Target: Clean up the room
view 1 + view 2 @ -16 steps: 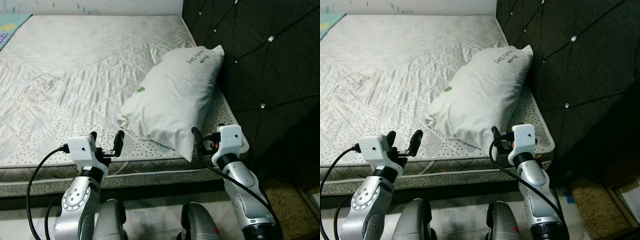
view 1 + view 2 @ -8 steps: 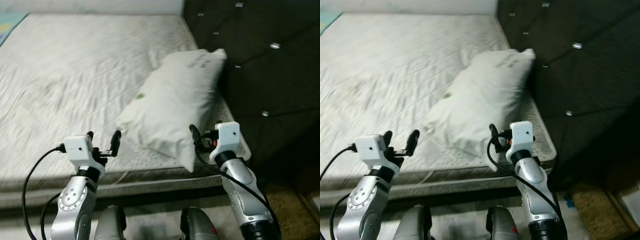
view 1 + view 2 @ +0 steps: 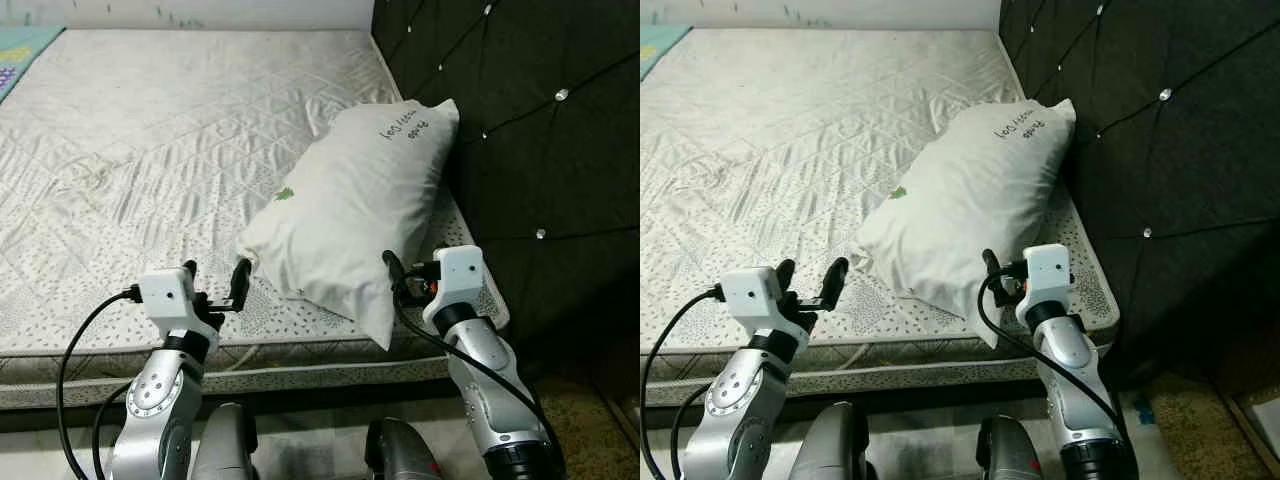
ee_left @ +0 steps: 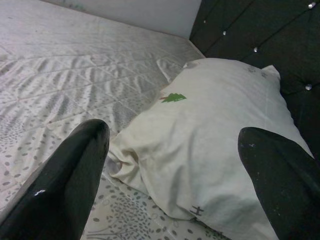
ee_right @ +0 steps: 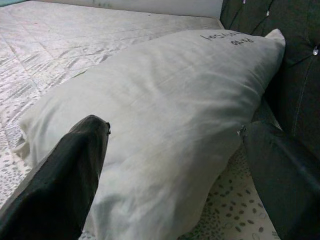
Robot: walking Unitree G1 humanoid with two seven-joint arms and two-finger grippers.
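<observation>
Pillow [image 3: 350, 220] lies slanted at the mattress [image 3: 150, 150] right edge, top end against the dark tufted headboard [image 3: 520, 130], lower end hanging slightly over the near edge. Handwriting in black near its top, too small to read; small green tree logo [image 4: 173, 98] on its left side. Left gripper [image 3: 214, 283] fingers spread wide, holding nothing, above the near edge just left of the pillow's lower corner. Right gripper [image 5: 175, 165] also wide open and empty, close to the pillow's lower end. Rest of the mattress is bare quilted fabric except for a teal patterned cloth at the far left corner, wall [image 4: 135, 12] at the far edge.
</observation>
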